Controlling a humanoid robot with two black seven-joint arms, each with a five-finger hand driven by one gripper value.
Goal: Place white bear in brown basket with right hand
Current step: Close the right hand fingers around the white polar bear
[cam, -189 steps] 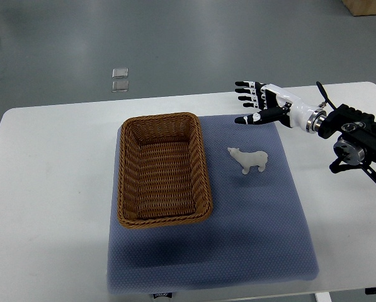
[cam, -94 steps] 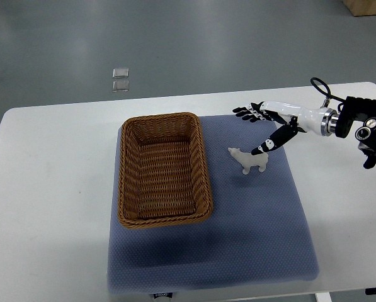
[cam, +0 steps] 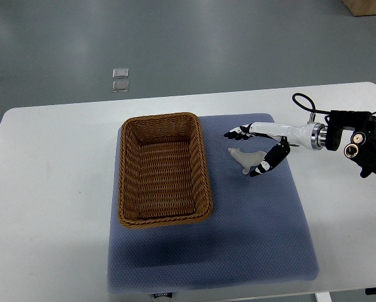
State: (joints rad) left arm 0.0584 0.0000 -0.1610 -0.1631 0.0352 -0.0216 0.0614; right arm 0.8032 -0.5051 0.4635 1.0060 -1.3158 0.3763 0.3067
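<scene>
Fingers (cam: 237, 133) of the right hand (cam: 258, 148), white with black tips, reach along the far side of the small white toy bear (cam: 245, 160) while the thumb curves in on its near side, so the hand brackets the figure from the right. The digits are apart and not clamped; whether any tip already touches the bear cannot be told from this steep view. That straddling pose looks like the set-up for a pinch across the body, the natural way to lift so small and smooth a figure.

The bear stands upright on the blue-grey padded mat (cam: 263, 239), its snout pointing left toward the brown woven wicker basket (cam: 164, 168), near it but not touching. The basket is rectangular, sits on the mat's left part and holds nothing, so the drop is a short carry leftward over its right rim. The mat covers the middle of the white bench (cam: 49, 207), probably to keep things from sliding. No left arm shows.
</scene>
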